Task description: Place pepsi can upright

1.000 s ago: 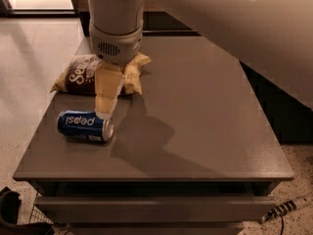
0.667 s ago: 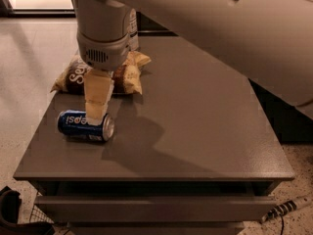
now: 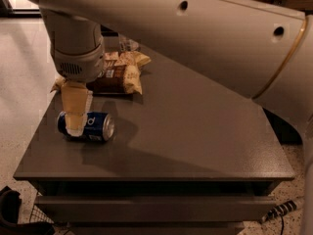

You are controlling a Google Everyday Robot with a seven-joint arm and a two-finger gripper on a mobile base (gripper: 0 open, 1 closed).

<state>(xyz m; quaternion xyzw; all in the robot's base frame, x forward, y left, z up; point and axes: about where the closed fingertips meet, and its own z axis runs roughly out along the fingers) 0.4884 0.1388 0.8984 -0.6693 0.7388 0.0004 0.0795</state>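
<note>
The pepsi can [image 3: 98, 126] is dark blue with white lettering and lies on its side near the left front of the grey table [image 3: 195, 131], its silver end facing right. My gripper [image 3: 76, 125] hangs from the big white arm [image 3: 76, 53] and has come down right at the can's left half, covering part of it. The can rests on the tabletop.
A crumpled tan and brown snack bag [image 3: 121, 72] lies behind the can at the back left. A clear plastic item [image 3: 128, 44] shows just behind it. The table's left edge is close to the can. A drawer front [image 3: 146, 207] runs below the top.
My gripper has moved left and down from above the can's right end onto its left half. The can still lies on its side in the same place.
</note>
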